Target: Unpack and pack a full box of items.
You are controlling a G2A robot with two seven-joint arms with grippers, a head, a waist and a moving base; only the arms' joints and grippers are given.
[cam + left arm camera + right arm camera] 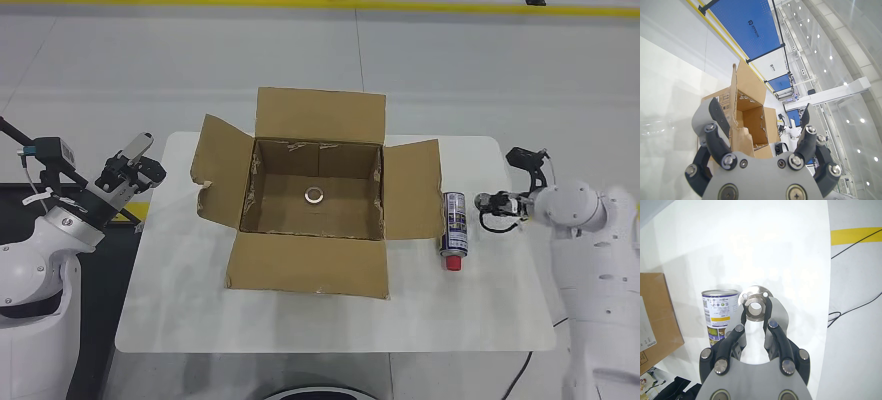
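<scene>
An open cardboard box (318, 190) stands mid-table with its flaps spread; a small metal ring (315, 195) lies on its floor. To the right of the box lies a spray can (455, 224) with a red cap. My right gripper (497, 204) is just right of the can, low over the table, shut on a metal flange fitting (754, 305) beside the can (719, 311). My left gripper (762, 115) stands open and empty off the table's left edge, raised and pointing toward the box (751, 115).
The white table (330, 310) has free room in front of the box and along its right part. A black cable (853, 306) runs over the floor beyond the table's right edge, near a yellow floor line (855, 236).
</scene>
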